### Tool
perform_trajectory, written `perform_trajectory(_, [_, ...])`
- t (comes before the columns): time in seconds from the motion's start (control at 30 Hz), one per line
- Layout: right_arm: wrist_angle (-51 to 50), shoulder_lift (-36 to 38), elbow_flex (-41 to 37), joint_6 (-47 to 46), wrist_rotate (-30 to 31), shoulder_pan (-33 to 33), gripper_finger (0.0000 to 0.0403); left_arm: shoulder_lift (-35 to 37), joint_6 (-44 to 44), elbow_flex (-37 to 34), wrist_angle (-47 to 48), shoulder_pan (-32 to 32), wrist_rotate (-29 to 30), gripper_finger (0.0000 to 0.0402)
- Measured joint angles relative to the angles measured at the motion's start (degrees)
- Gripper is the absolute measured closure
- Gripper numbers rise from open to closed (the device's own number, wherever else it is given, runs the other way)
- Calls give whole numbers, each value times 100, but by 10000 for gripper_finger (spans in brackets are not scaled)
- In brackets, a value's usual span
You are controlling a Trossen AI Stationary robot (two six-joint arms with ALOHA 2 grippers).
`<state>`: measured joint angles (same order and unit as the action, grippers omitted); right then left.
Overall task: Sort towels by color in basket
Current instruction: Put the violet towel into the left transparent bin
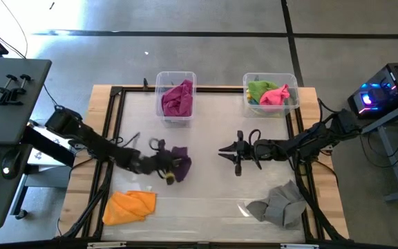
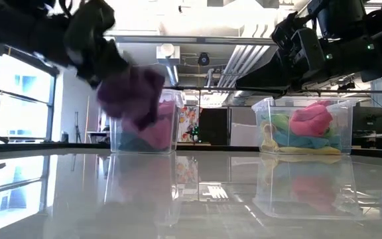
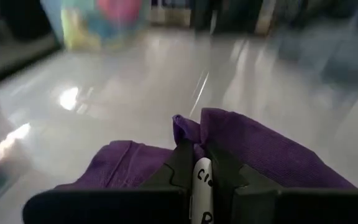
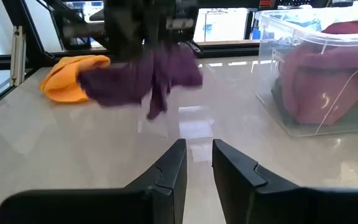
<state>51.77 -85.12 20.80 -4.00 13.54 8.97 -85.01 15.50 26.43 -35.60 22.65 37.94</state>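
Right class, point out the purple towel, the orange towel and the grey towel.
purple towel (image 1: 180,161): high view, its middle, beside the left end effector.
orange towel (image 1: 129,207): high view, its centre.
grey towel (image 1: 279,205): high view, its middle folds.

Glossy table (image 1: 213,138), perhaps a computer (image 1: 385,90)

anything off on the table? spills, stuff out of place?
Nothing spilled or damaged. The orange towel and grey towel lie crumpled outside the bins, unsorted. The left tool holds the purple towel clear of the table; the right tool hangs empty.
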Motion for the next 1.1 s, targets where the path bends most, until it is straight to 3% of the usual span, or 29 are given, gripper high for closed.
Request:
perform_trajectory(0.1, [3, 0, 0, 145, 58, 0, 333, 181, -753, -371, -1706, -162, -98, 388])
perform_trajectory(0.17, [64, 0, 0, 203, 146, 0, 333, 281, -1379, -419, -2569, -324, 178, 388])
perform_trajectory(0.23, [101, 0, 0, 206, 194, -12, 333, 367, -2116, -359, -3124, -537, 439, 388])
perform_trajectory(0.3, [109, 0, 0, 129, 192, -37, 333, 503, -2911, -192, -3313, -810, 312, 389])
perform_trajectory(0.47, [99, 0, -2, 52, 195, -53, 333, 919, -3794, 310, -2350, -1831, 268, 389])
perform_trajectory(0.53, [107, 0, -2, 2, 197, -77, 333, 1004, -3577, 425, -1717, -2437, 163, 390])
perform_trajectory(0.77, [78, 0, -2, -156, 196, -111, 333, 1063, -2323, 792, -326, -4415, -1197, 379])
perform_trajectory(0.93, [43, 0, -2, -131, 256, -143, 333, 1071, -2316, 875, 107, -4944, -1995, 336])
perform_trajectory(1.1, [35, 0, -2, -231, 260, -190, 333, 1071, -2307, 956, 1016, -4984, -2010, 289])
